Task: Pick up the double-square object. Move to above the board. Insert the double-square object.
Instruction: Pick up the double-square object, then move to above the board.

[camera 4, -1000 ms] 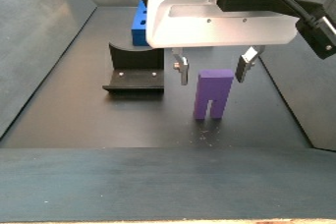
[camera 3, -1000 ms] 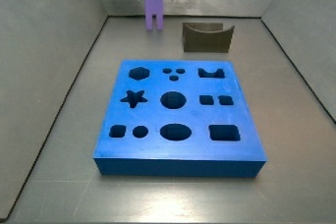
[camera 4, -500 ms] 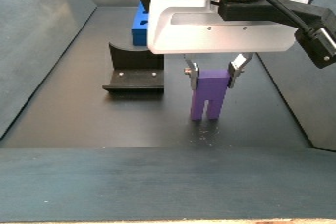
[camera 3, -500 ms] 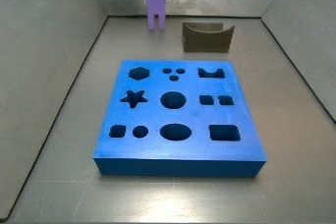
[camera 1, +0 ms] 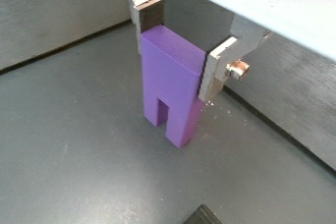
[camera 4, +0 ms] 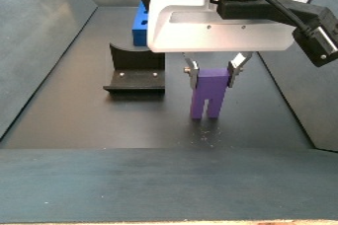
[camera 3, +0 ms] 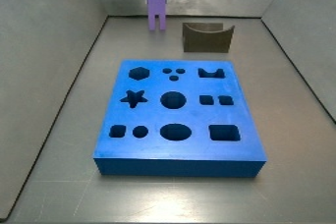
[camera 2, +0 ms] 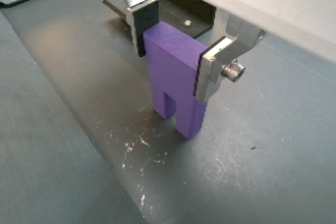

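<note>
End effector [camera 1: 184, 43] | clasping smooth lilac double-square object [camera 1: 175, 83] | prongs down

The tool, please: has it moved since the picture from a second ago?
No. In a side view the tool has stayed in place beside the fixture, and its fingers now flank the top of the double-square object.

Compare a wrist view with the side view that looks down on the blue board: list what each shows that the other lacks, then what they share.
Only the wrist view: a close view of the gripper with its silver fingers flanking the top of the double-square object, one on each side, and the notch between its two prongs at the floor.

Only the side view: the whole board with its star, hexagon, circle and square holes, and the fixture behind it.

Both: the double-square object standing upright on the grey floor, away from the board.
</note>
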Controlling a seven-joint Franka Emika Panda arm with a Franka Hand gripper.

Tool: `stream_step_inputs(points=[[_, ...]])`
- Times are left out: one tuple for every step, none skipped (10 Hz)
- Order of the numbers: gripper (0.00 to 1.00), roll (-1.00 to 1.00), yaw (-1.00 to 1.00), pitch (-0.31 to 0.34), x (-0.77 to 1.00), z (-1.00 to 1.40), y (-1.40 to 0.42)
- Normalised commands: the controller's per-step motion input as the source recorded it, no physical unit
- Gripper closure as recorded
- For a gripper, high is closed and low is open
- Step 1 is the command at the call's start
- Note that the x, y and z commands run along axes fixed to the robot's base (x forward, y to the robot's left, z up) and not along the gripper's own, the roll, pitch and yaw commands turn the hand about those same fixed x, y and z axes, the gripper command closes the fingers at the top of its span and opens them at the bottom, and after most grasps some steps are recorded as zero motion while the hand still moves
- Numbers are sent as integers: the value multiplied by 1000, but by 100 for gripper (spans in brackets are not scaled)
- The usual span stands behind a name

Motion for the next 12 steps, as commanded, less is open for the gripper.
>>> stream_step_inputs(points=[[100, 0, 0, 0, 0, 0, 0], [100, 0, 0, 0, 0, 0, 0], [100, 0, 0, 0, 0, 0, 0], [100, 0, 0, 0, 0, 0, 0], [100, 0, 0, 0, 0, 0, 0], [100, 0, 0, 0, 0, 0, 0], [100, 48, -65, -258, 563, 1000, 153], [100, 35, -167, -234, 615, 1000, 133], [100, 4, -159, -135, 586, 1000, 124], [100, -29, -120, -26, 552, 1000, 118], [100, -48, -94, 36, 531, 1000, 114], [100, -57, -79, 63, 515, 1000, 111]])
